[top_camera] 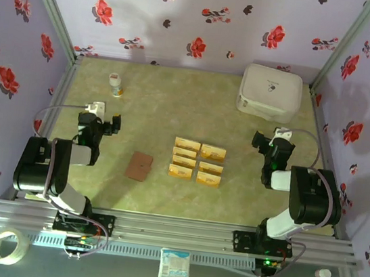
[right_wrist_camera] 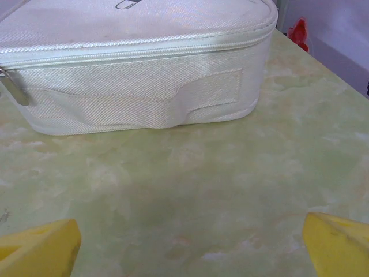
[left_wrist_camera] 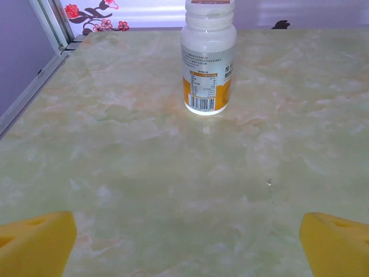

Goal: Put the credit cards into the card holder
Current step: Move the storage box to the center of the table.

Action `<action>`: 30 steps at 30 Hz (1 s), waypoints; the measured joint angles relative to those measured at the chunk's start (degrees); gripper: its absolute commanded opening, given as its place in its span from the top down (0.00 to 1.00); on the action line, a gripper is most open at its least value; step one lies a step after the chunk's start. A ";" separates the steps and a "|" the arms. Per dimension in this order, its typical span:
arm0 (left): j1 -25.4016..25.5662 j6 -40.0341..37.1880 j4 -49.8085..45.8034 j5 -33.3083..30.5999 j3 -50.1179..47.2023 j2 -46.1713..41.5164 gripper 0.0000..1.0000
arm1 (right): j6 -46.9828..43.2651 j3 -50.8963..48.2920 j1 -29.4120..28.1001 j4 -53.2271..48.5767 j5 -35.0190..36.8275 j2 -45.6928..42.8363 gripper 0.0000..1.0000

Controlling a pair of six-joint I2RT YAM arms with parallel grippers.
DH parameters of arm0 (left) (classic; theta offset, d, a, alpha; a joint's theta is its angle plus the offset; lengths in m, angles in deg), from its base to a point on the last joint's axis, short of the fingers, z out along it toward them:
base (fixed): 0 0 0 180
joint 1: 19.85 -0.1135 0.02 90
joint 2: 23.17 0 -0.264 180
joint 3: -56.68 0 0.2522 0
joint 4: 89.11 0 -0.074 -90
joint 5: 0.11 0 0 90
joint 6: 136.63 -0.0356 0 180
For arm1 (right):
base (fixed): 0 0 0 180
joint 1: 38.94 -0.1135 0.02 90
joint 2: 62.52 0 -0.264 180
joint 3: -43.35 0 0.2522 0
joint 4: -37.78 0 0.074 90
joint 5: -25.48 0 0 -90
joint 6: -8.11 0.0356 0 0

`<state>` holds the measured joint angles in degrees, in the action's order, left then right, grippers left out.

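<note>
Top external view: showing seven flat tan-orange rectangular credit cards [top_camera: 197, 161] near flat reddish-brown card holder [top_camera: 140, 167] on marbled green worktop [top_camera: 175, 110]; holding yellow left fingers [left_wrist_camera: 34, 245] and right fingers [right_wrist_camera: 334, 242] wide apart, gripping nothing.

Top view: even, diffuse light with a slight violet cast, and the whole frame is a bit soft. The table [top_camera: 175, 110] has no hard glare; soft shadows fall on the back wall toward 11 o'clock. Left wrist: bright, the wall at 12 o'clock is blown out and the bottle [left_wrist_camera: 208, 57] is sharp. The left gripper [left_wrist_camera: 184, 248] pads [left_wrist_camera: 36, 245] at 7 and 5 o'clock are blurred. Right wrist: the white box [right_wrist_camera: 138, 75] weave is crisp, and the right gripper [right_wrist_camera: 187, 248] pads [right_wrist_camera: 37, 248] are equally out of focus.
</note>
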<state>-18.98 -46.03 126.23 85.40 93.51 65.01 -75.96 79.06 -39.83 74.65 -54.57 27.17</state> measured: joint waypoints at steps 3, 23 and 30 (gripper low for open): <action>0.02 0.00 0.00 0.00 0.00 0.00 0.00 | -0.02 -0.02 0.15 0.00 -0.81 0.00 0.01; -0.87 0.26 -0.09 -0.42 0.00 0.00 0.00 | -0.02 0.00 0.15 0.00 -1.25 0.00 0.01; -0.87 0.28 -0.09 -0.42 0.00 0.00 0.00 | 0.00 0.00 0.22 0.00 -1.66 0.00 0.01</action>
<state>-19.86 -45.75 126.14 84.99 93.51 65.01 -75.96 79.06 -39.61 74.65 -56.23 27.17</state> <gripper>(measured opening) 0.997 0.993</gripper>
